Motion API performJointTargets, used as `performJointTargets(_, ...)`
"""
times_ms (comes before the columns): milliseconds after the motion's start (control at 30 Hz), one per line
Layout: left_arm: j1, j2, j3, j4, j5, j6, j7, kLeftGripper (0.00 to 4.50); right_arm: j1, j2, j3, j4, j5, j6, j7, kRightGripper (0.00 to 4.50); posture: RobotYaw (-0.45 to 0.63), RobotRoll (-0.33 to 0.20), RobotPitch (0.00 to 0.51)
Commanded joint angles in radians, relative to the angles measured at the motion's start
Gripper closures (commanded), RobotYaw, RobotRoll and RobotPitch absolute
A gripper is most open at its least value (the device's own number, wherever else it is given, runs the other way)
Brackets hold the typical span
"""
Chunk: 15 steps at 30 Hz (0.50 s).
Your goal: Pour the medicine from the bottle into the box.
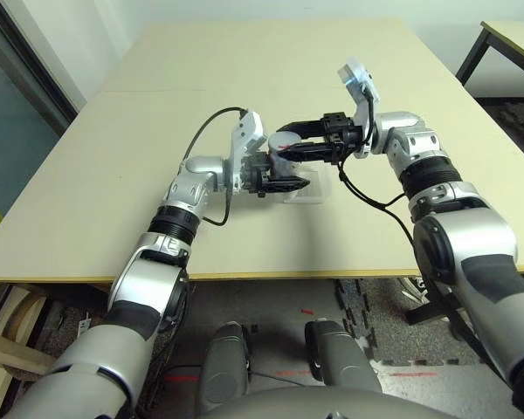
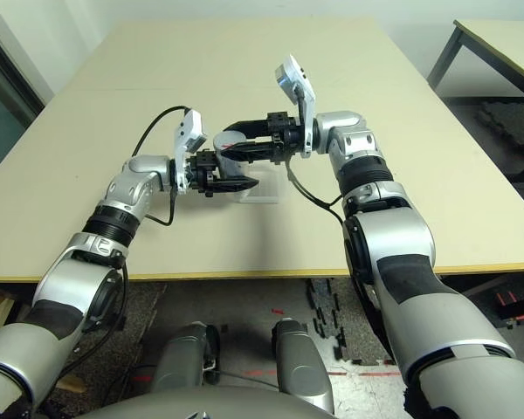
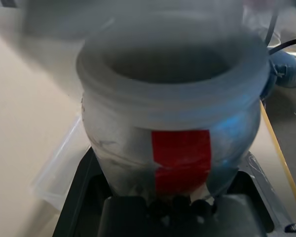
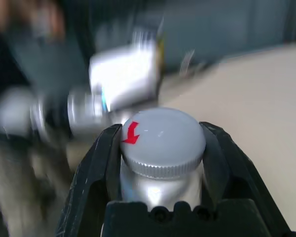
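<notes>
My left gripper (image 1: 275, 181) is shut on the bottle (image 3: 172, 123), a silver-grey cylinder with a red and white label, held upright just above the table. My right gripper (image 4: 163, 148) reaches in from the right and is shut on the bottle's round grey cap (image 4: 163, 136), which has a red arrow on top. Its fingers (image 4: 96, 163) sit on both sides of the cap. The clear box (image 1: 307, 189) lies on the table right below and beside the two grippers. The medicine is hidden inside the bottle.
The beige table (image 1: 96, 157) stretches wide on all sides, and its front edge (image 1: 271, 275) is close to me. A black cable (image 1: 367, 196) hangs from my right wrist. A second table (image 1: 511, 39) stands at the back right.
</notes>
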State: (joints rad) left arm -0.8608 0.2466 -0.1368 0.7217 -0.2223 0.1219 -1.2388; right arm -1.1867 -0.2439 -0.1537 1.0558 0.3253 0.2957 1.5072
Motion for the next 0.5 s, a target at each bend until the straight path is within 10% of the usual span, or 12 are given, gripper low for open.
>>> performJointTargets(33, 0.002, -0.001, -0.005, 0.001, 0.014, 0.000, -0.001, 1.82, -0.049, -0.010, -0.093, -0.020, 0.097, 0.091, -0.075, 1.93, -0.17, 0.000, 0.064)
performJointTargets(500, 0.002, 0.042, 0.052, 0.013, 0.003, -0.007, 0.062, 1.82, 0.097, -0.157, -0.089, 0.020, -0.086, -0.119, -0.736, 1.93, -0.17, 0.000, 0.048)
